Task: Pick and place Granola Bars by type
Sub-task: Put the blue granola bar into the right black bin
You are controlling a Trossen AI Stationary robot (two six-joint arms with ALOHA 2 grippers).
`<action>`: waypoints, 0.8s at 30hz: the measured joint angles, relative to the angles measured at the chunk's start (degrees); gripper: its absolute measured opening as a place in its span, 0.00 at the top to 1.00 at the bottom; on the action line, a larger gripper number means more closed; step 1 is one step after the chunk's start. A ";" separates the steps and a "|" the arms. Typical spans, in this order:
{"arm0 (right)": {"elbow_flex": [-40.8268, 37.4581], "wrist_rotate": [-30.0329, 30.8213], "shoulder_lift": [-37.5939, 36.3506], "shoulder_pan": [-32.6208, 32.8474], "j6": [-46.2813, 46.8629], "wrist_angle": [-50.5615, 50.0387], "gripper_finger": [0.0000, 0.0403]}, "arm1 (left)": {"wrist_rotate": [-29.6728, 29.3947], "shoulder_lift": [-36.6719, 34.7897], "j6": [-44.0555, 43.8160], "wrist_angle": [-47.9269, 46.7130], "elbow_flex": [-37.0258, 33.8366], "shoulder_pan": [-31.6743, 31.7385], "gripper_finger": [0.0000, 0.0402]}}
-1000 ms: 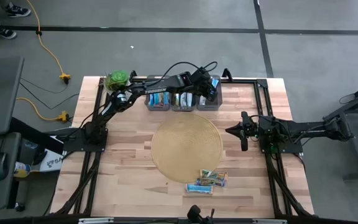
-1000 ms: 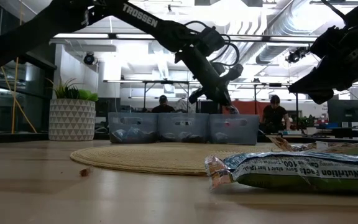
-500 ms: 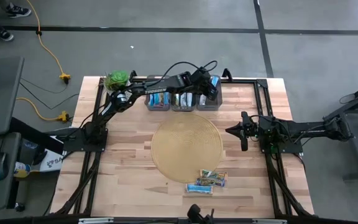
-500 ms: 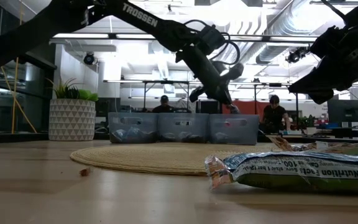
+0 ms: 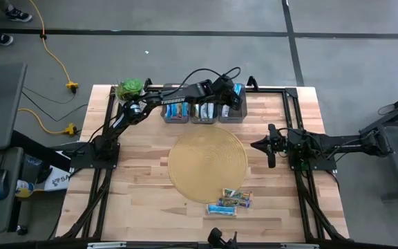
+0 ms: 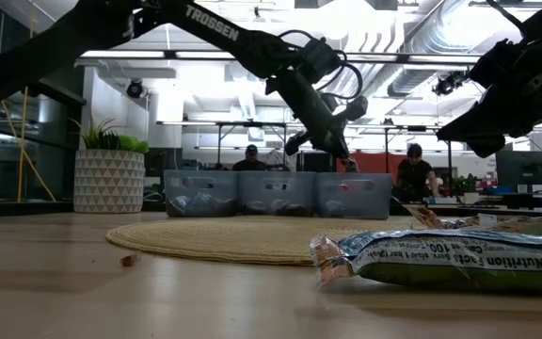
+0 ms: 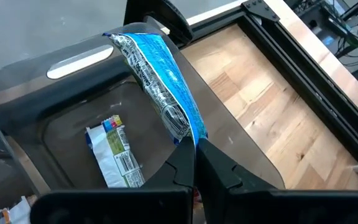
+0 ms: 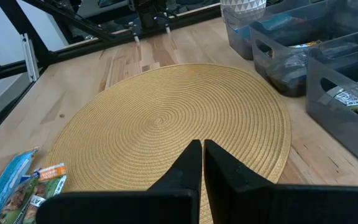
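Blue granola bar (image 7: 163,81) in left hand (image 7: 194,152) (over bin rim (image 7: 79,59)).

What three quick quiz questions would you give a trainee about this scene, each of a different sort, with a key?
1. True or false: the left gripper holds a blue bar over a bin.
2. Where do the loose bars lie?
A. at the mat's centre
B. beside the mat, on its side away from the bin
C. in the plant pot
3. Fill in: the right gripper, waiting by the mat, is ___ (open or shut).

Key: 1 true; 2 B; 3 shut.
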 joint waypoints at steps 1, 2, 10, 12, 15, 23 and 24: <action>0.00 0.00 0.00 0.00 0.02 -0.02 1.00 | 0.00 0.00 0.00 -0.14 0.00 -0.02 1.00; 0.00 0.00 0.02 -0.01 0.00 -0.02 1.00 | 0.00 0.00 0.00 -0.26 0.00 -0.02 1.00; 0.00 0.00 0.02 0.00 0.00 -0.02 1.00 | 0.43 -0.02 -0.17 -0.33 0.00 -0.02 1.00; 0.00 0.00 0.02 -0.02 0.00 -0.02 1.00 | 1.09 -0.02 -1.11 -0.52 0.00 0.00 1.00; 0.00 0.00 0.02 0.00 0.02 -0.01 1.00 | 1.51 -0.02 -1.57 -1.18 0.00 -0.04 1.00; -0.06 0.01 0.01 -0.01 0.01 -0.02 1.00 | 3.29 -0.02 -5.79 -4.81 0.00 -0.04 1.00; -0.08 0.01 0.02 0.00 0.01 -0.02 1.00 | 3.40 -0.02 -6.11 -4.81 0.00 -0.04 1.00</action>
